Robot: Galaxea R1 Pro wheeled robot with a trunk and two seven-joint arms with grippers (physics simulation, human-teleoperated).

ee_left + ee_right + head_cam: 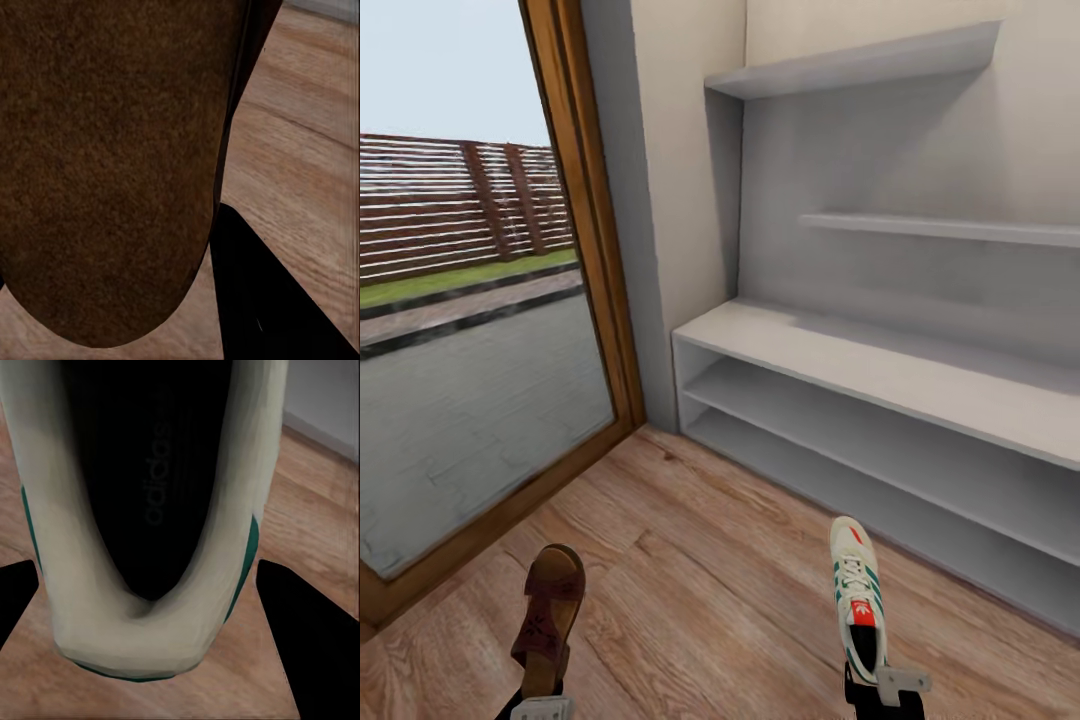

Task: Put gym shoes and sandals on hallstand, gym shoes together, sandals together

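Both arms carry a shoe each towards the hallstand (920,380), one sandal and one trainer

The left gripper (542,706) is closed on the heel end of a brown sandal (548,618) and the right gripper (887,690) is closed on the heel of a white gym shoe (857,592); both shoes point toes forward, long axes running away from the robot toward the rack, held above the corridor floor (700,570). In the right wrist view the gym shoe's heel opening sits between the two dark fingers (315,645). The rack lies ahead and to the right, its bench top and two open shelves bare, so the right arm with the trainer looks nearer to it; the sandal has farther to travel, across from the glass door (470,330) side. The second trainer and second sandal are still to be fetched
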